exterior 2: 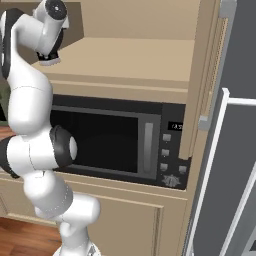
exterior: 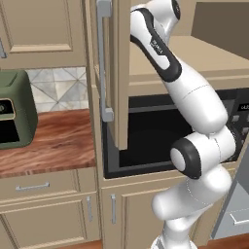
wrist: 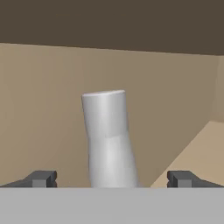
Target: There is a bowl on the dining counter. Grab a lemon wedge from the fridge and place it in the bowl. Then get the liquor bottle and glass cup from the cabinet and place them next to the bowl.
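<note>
Fingertips (wrist: pixel 43 178) spread wide either side of pale liquor bottle (wrist: pixel 109 140), gripper (wrist: pixel 112 179) holding nothing, bottle upright on cabinet (exterior 2: pixel 135 62) shelf, base views show open door (exterior: pixel 114 73), microwave (exterior 2: pixel 125 145) below, bare shelf alongside.

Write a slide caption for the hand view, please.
Open gripper facing the pale liquor bottle on the beige cabinet shelf.

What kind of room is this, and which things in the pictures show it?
It looks like a home kitchen. A built-in microwave sits under an open tan cabinet, a wood-grain counter carries a green toaster oven, and a grey fridge stands at the right.
</note>
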Tool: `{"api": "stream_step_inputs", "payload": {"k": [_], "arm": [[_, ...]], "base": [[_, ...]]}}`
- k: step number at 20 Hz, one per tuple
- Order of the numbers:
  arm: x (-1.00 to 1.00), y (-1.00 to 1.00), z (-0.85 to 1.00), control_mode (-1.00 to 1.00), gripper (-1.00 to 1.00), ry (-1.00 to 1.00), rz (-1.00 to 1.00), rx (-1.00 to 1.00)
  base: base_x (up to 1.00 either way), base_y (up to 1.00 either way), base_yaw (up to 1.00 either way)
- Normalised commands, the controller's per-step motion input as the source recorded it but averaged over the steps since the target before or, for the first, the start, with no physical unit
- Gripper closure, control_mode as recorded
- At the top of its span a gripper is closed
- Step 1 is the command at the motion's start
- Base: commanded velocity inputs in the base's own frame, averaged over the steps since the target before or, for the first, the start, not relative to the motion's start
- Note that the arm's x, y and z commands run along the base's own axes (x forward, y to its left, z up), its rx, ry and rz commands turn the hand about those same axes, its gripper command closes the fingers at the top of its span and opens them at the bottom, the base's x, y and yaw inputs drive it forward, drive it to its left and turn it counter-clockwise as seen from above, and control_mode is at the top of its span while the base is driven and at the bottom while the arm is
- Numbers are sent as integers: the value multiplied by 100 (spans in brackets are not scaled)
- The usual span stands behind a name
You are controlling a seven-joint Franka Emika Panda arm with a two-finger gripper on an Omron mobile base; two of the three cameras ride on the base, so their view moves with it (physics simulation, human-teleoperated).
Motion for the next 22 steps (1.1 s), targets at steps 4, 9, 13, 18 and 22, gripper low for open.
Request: {"api": "stream_step_inputs", "payload": {"k": [4,9,13,18,22], "arm": [[2,11,0,-100,-100,-1,0,-3],[0,-1,3,-100,-100,-4,0,-7],[29,-2,4,-100,-100,-3,0,-8],[43,0,0,-100,-100,0,0,-6],[31,0,-11,-100,100,1,0,-3]], "base": [[0,0,0],[0,0,0],[0,0,0],[0,0,0],[0,0,0]]}}
